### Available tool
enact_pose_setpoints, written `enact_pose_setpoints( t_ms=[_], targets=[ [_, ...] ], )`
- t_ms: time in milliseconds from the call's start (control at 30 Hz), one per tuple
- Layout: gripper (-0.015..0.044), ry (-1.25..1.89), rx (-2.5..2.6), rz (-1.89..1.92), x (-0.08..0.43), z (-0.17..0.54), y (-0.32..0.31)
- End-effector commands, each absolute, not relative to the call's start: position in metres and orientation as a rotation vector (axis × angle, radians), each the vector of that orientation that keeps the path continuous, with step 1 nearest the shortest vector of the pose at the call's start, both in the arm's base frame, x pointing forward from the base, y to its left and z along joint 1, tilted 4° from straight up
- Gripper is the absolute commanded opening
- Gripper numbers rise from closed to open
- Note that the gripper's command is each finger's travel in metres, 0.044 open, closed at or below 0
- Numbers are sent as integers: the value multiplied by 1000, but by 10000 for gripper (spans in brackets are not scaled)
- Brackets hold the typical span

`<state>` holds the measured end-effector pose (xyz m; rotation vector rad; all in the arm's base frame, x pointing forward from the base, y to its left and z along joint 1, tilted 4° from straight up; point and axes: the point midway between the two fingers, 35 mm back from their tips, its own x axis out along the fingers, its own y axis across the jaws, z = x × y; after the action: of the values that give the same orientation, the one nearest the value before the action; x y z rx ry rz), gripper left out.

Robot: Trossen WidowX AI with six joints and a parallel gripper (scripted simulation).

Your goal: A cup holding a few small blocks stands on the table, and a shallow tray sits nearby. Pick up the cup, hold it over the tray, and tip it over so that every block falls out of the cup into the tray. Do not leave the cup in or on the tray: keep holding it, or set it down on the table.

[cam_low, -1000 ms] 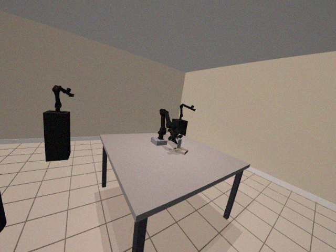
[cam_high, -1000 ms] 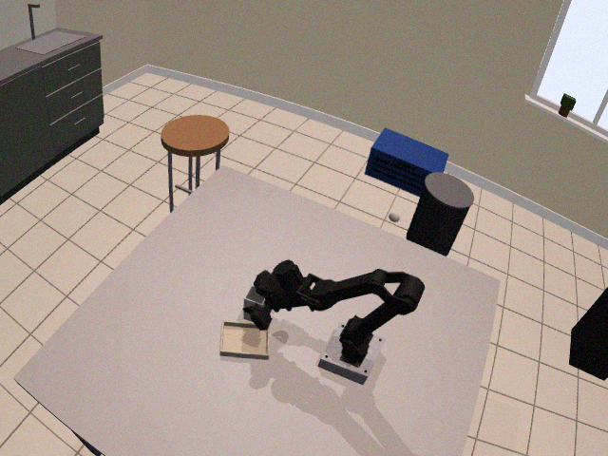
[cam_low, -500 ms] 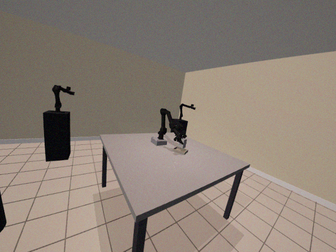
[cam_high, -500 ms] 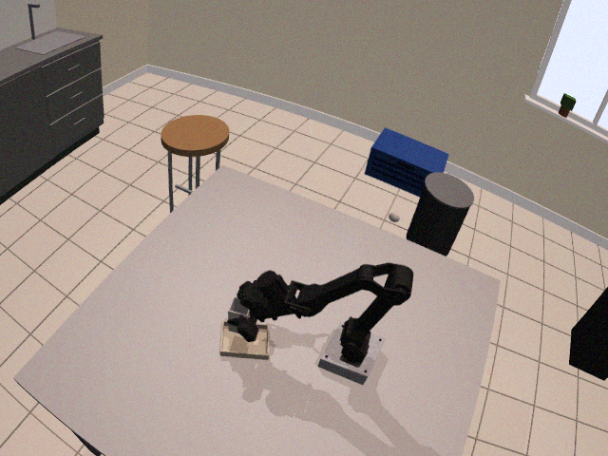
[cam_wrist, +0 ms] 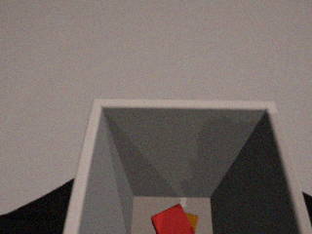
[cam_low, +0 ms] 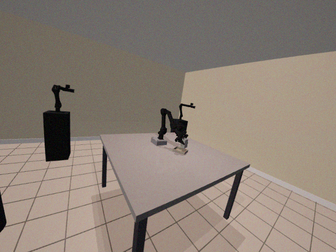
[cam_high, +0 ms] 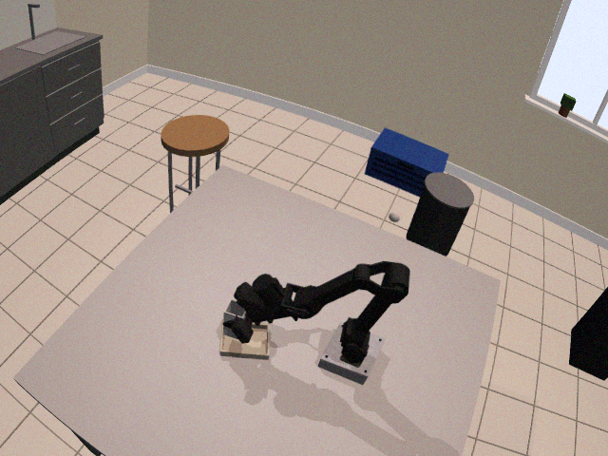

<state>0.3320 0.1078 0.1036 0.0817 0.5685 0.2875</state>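
Cup Clamped in Part-Open Claw by the Tray

Your claw (cam_high: pixel 243 319) (cam_low: pixel 182 140) stands partly open, its fingers stopped well short of shut by the cup (cam_high: pixel 235 311) (cam_low: pixel 186 143) (cam_wrist: pixel 185 104) they grip between them. From the wrist, you see a dark finger piece at either side of it.

The cup is square-mouthed and grey, with a pale rim and straight walls. You have it off the table (cam_high: pixel 161 392) (cam_low: pixel 173 173), up at the tray (cam_high: pixel 243 355) (cam_low: pixel 180 152), where the top view shows cup and claw overlapping the tray's far side. You cannot tell from these views exactly how much of the cup is above it.

Look down inside and you find a red block (cam_wrist: pixel 172 220) at the bottom, with an orange one (cam_wrist: pixel 193 220) partly hidden behind it. The tray is shallow and tan, lying flat on the table.
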Motion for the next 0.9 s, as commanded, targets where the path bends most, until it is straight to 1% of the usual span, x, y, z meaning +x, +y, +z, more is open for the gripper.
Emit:
enact_pose_setpoints(
  t_ms=[0, 867],
  targets=[
    [0, 575, 166, 260, 334, 104, 108],
    [0, 638, 715, 90, 336, 100, 110]
  ],
)
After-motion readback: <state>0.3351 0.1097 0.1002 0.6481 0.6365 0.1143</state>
